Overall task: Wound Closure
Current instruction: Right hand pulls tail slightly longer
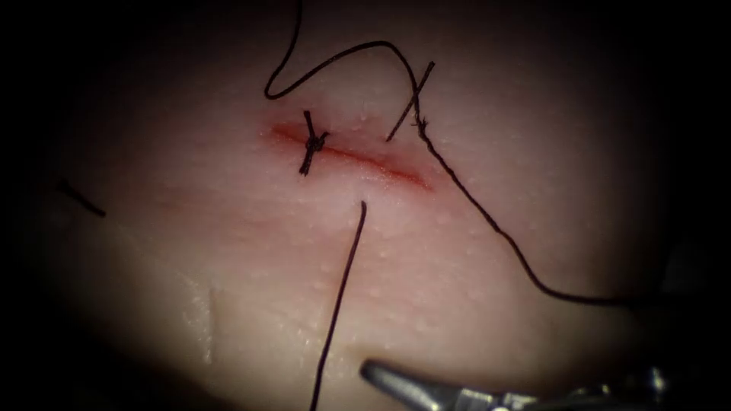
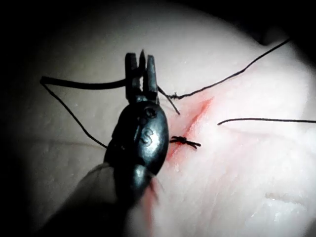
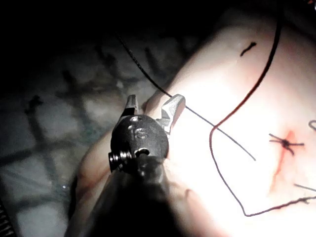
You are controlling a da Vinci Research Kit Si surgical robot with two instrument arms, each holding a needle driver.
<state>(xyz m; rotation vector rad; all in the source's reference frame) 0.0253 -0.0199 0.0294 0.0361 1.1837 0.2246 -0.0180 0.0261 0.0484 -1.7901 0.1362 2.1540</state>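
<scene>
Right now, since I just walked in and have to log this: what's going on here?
This is bench suturing on the tissue. One tied stitch sits across the cut, and thread enters the tissue further right along it. The left tool grips what looks like the needle near one end, out of the tissue. The right tool has its jaws open and holds nothing.

I was working at a surgical training bench: a pale slab of tissue lay under a tight spotlight, dark at every edge, with a gridded mat beside it at nine o'clock.
</scene>
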